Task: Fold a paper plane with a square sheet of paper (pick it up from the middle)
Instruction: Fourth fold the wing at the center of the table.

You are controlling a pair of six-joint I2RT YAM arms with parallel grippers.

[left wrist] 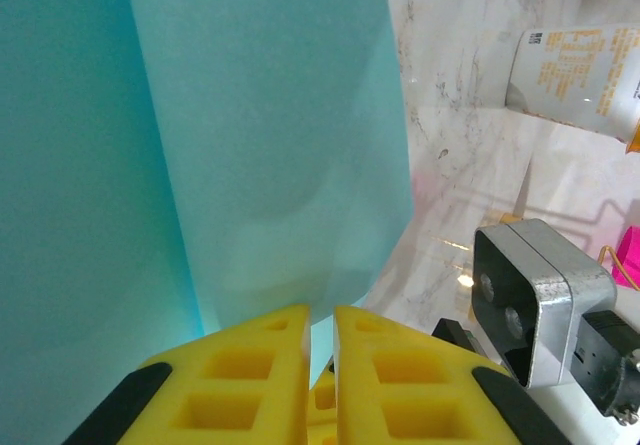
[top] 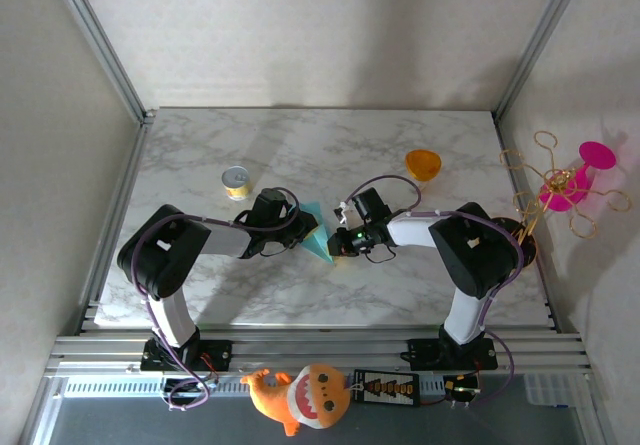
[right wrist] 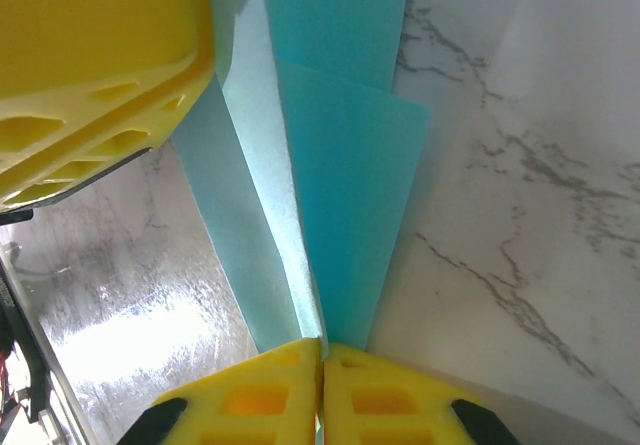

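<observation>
Right claw pinches the teal, centre-creased paper plane (right wrist: pixel 345 195).

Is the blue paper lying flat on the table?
No, the paper is folded and pinched by the right gripper.
</observation>
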